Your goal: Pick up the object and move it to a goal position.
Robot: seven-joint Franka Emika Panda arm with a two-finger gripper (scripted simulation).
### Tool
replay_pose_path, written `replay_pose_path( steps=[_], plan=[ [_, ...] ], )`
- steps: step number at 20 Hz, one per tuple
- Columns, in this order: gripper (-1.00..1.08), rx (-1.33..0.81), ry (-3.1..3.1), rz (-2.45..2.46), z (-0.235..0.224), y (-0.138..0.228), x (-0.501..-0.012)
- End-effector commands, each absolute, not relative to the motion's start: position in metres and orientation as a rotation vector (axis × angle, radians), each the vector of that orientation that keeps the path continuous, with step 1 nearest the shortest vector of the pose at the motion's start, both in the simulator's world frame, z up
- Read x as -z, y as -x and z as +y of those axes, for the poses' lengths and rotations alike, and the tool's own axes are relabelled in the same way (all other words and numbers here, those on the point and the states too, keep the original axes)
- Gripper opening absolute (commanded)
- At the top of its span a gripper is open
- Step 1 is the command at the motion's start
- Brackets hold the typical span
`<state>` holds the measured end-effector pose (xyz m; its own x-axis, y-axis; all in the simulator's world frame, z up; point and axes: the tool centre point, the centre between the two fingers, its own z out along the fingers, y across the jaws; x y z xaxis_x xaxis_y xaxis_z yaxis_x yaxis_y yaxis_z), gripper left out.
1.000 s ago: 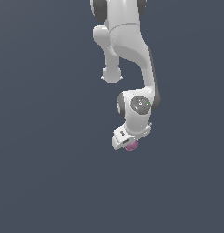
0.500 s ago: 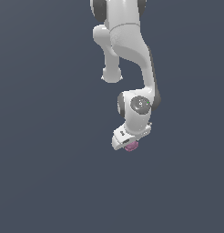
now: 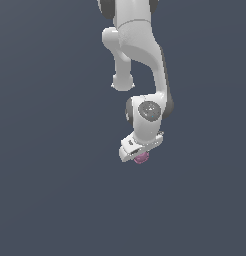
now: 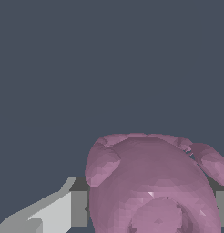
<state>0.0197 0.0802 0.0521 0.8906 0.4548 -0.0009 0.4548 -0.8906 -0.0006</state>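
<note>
Object sits between my one tool's fingers, one pink lump and nothing else to count.
From the exterior view I see a single white arm reaching down from the top edge, its wrist bent so the tool points downward and toward that view's left, with the small mauve-pink piece peeking out just under the tool body. On the wrist view the object fills the space between two grey fingers, one on each side, and both look pressed against its bumpy flanks, so I read the tool as clamped on it. Behind everything I see only flat dark blue-grey.
</note>
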Motion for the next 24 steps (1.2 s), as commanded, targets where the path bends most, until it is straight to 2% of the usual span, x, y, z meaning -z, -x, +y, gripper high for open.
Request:
replay_pose_path(
  steps=[1, 9, 24],
  plan=[
    [-1.00, -0.001, 3.055, -0.733, 0.070, -0.015, -0.060],
    [-1.00, -0.001, 3.055, -0.733, 0.018, 0.011, -0.103],
    [-1.00, 0.002, 3.052, -0.733, -0.123, 0.079, -0.219]
  ],
)
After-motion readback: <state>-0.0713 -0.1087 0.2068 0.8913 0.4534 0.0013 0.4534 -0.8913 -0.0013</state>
